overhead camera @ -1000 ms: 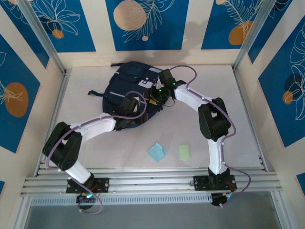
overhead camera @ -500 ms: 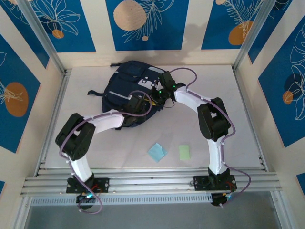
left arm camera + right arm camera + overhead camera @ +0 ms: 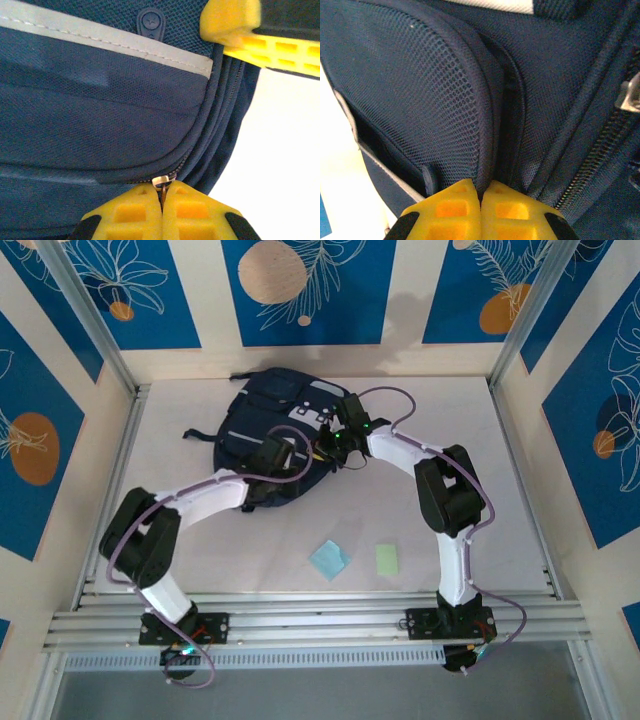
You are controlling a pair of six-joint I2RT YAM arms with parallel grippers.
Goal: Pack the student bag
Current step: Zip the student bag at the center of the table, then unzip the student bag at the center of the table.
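The left gripper has its jaws pressed together on the zipper pull, while the right gripper pinches a fabric fold by the mesh pocket close by. From the left jaws the zipper track curves along the student bag, which lies near the far edge of the table, left of centre.

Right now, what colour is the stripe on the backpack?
Pale grey; the stripe shows best in the left wrist view.
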